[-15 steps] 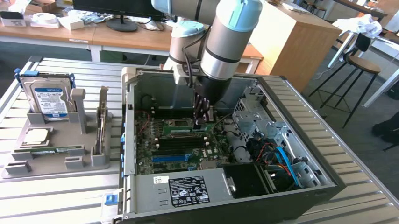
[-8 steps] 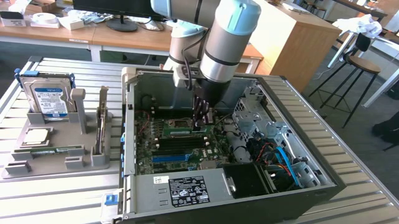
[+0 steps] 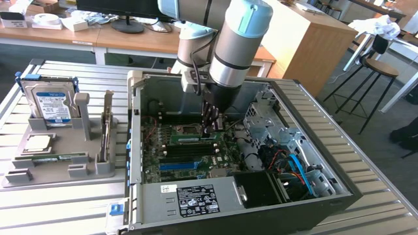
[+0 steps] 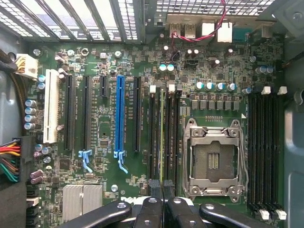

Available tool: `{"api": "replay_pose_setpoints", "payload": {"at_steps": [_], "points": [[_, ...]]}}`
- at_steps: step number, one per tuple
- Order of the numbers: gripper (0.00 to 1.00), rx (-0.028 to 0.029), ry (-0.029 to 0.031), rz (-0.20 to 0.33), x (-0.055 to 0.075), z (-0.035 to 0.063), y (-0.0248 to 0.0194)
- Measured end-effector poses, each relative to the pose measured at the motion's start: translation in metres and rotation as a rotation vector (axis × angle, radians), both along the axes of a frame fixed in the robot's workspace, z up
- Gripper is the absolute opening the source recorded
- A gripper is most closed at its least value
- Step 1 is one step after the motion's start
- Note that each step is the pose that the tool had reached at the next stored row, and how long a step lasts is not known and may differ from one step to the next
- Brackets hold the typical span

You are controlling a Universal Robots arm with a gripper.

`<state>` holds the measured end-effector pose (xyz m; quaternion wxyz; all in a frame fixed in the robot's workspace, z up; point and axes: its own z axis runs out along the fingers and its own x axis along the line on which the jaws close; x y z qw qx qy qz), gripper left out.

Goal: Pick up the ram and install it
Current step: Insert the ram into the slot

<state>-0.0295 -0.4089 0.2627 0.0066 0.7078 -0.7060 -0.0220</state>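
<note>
One tool (image 4: pixel 161 187), fingers pressed together, at a ram (image 4: pixel 162 137) inside an open computer case (image 3: pixel 313 211).
Tool tips sit over one end of the ram, which stands edge-on in a motherboard (image 4: pixel 102 123) slot. Whether they pinch or merely touch it cannot be told. Bare processor socket (image 4: pixel 213 161) just beside, blue slot (image 4: pixel 119 116) further off. Outside the case, on the desk (image 3: pixel 65 210): grey holder (image 3: pixel 58 174) with processor chip (image 3: pixel 38 143), second green stick (image 3: pixel 56 157) and hard drive (image 3: pixel 51 105).

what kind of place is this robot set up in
Probably a robotics lab or workshop: a robot arm reaches into an open computer case on a slatted metal table, with wooden desks, a monitor and a stool nearby.
</note>
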Motion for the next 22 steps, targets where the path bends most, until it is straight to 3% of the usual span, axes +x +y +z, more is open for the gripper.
{"api": "replay_pose_setpoints", "payload": {"at_steps": [9, 15, 22], "points": [[0.11, 0.0001, 0.0001, 0.000, -0.0001, 0.0000, -0.0051], [0.11, 0.0001, -0.0001, 0.000, 0.0000, -0.0005, -0.0053], [0.11, 0.0000, 0.0000, 0.000, 0.0000, -0.0078, -0.0052]]}}
